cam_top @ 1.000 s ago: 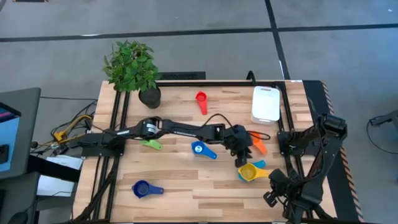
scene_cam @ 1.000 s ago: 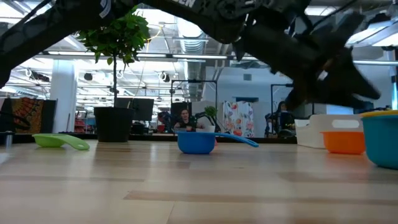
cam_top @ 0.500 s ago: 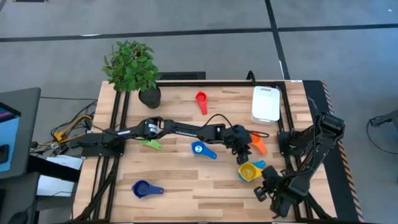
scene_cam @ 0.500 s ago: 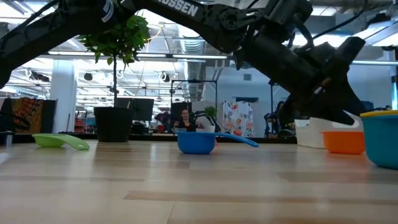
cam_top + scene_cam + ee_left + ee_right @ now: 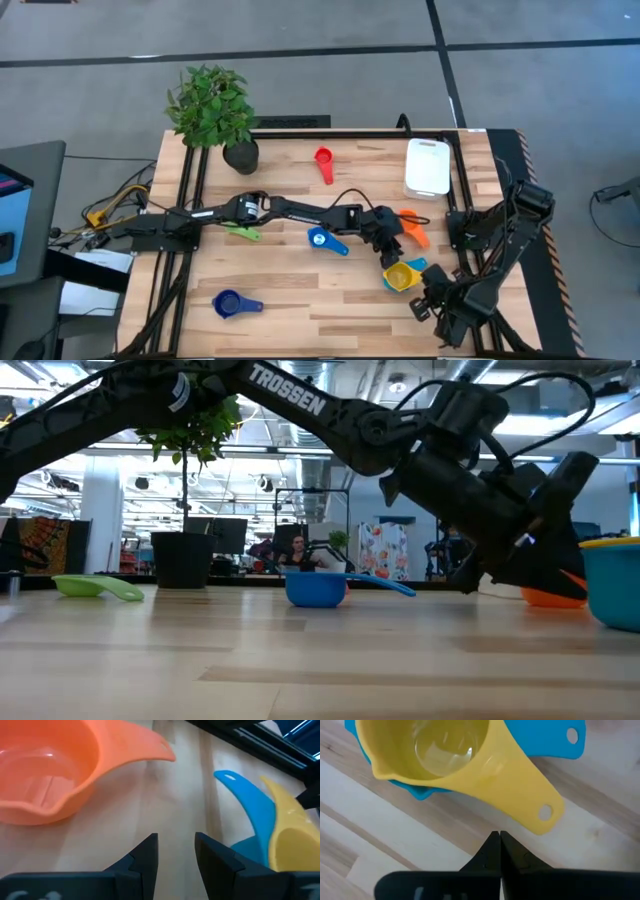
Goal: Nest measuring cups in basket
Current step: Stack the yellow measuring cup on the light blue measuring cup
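My left gripper [image 5: 391, 248] is open by a narrow gap [image 5: 176, 851] and empty, low over the table between the orange cup [image 5: 45, 770] and the yellow cup [image 5: 397, 277]. The yellow cup sits nested inside the teal cup [image 5: 555, 740]. My right gripper [image 5: 499, 842] is shut and empty, just near of the yellow cup's handle [image 5: 540, 805]; in the high view it [image 5: 423, 299] shows at the near right. The red cup [image 5: 322, 158], green cup [image 5: 242, 232], light blue cup [image 5: 320, 240] and dark blue cup [image 5: 230, 303] lie apart on the table. The white basket [image 5: 428, 166] stands at the far right.
A potted plant [image 5: 215, 110] stands at the far left. Black frame rails [image 5: 455, 190] run along the table's left and right sides, next to the basket. Bare wood lies at the near middle of the table [image 5: 320, 310].
My left gripper has gone down toward the table between the orange cup and the yellow cup. My right gripper has come down toward the table, near the yellow cup's handle. The cups have not moved.
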Controlling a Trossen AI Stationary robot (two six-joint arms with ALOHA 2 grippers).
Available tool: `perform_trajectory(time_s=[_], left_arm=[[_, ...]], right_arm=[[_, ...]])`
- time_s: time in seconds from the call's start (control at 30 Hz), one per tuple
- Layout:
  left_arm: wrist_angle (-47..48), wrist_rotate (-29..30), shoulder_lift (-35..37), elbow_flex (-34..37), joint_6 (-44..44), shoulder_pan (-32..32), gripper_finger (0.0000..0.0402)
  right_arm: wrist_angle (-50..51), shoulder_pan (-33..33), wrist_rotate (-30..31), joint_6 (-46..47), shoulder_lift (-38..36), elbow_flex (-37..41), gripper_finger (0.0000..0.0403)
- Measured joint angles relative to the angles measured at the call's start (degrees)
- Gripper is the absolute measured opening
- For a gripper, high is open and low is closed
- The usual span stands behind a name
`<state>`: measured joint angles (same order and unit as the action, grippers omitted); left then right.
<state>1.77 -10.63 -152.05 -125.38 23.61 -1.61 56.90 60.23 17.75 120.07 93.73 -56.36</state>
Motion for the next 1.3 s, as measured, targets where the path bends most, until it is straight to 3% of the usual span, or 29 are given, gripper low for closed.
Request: perform_trajectory(time_s=[0.73,1.0,1.3], left_arm=[[-2.73,-2.62,-0.07,-0.02,-0.41,-1.66,0.0116],[-1.66,-3.45,-0.06,-0.02,-0.3,-1.49,0.0116],[16.92,-5.73,0.33,-9.11,-0.78,0.08,0.0116]], right_arm=[[2.78,-10.22,1.13,-19.71,0.0,0.0,0.0011],[3.16,-11.85,0.96,-20.57,0.0,-1.13,0.0018],[10.53,-8.94,1.97,-23.52,-0.02,-10.05,0.0055]])
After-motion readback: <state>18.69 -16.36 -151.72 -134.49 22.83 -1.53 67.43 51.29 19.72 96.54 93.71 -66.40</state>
